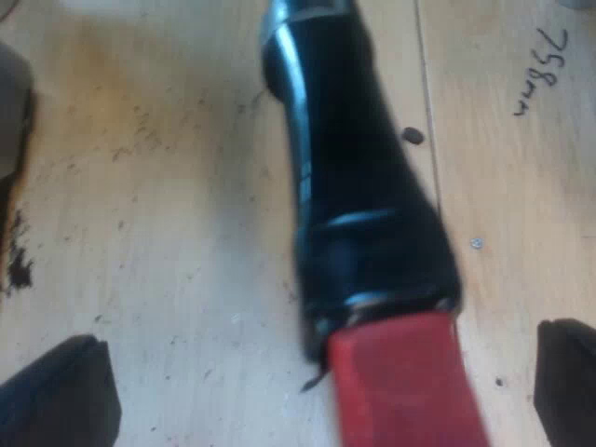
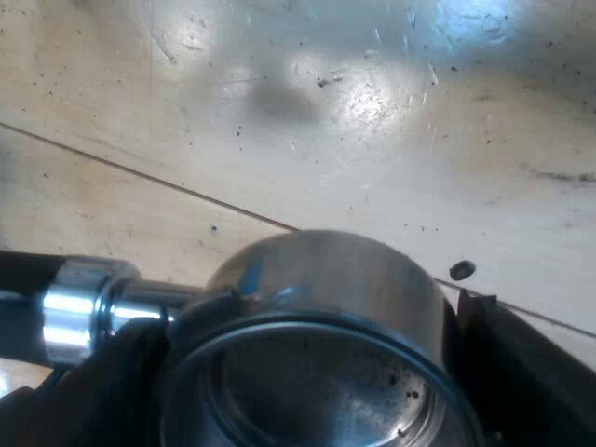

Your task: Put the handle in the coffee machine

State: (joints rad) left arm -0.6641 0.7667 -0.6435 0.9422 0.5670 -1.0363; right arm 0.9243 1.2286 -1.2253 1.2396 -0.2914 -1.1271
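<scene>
The metal holder, its basket bare save a few dark specks, sat clamped at the bowl between the two black fingers of our right gripper, over the pale wooden tabletop. Whether it rested on the wood or hung just above it, we could not tell. The worry, as we judged it, was the grip itself. A rounded, polished bowl pinched from the sides could slip or twist, and with the long dark handle levering out from it, the holder could swing off line for locking in, or drop to the tabletop. A second hazard was the handover: if our left gripper closed off-centre on the tapering handle, it could knock the holder askew in the right gripper's hold. That left gripper stood wide open, one finger on each side of the handle's red end, apart from it and touching neither the red nor the black. A smear of coffee grounds lay on the tabletop, away from the handle.
</scene>
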